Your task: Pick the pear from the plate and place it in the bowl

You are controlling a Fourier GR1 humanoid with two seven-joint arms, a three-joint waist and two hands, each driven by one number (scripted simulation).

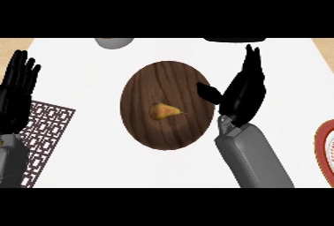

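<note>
- Pear (164, 111) is lying mid-plate (146, 84), stem pointing toward the right hand (243, 90).
- Right hand is hovering unclenched just right of it; left hand (17, 90) is resting unclenched.

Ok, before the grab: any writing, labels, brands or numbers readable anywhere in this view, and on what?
None. The pear, the wooden plate and the patterned mat carry no text; the mat shows only a lattice pattern. The red-rimmed dish at the right edge and the grey object at the top are cut off, no marks visible.
</note>
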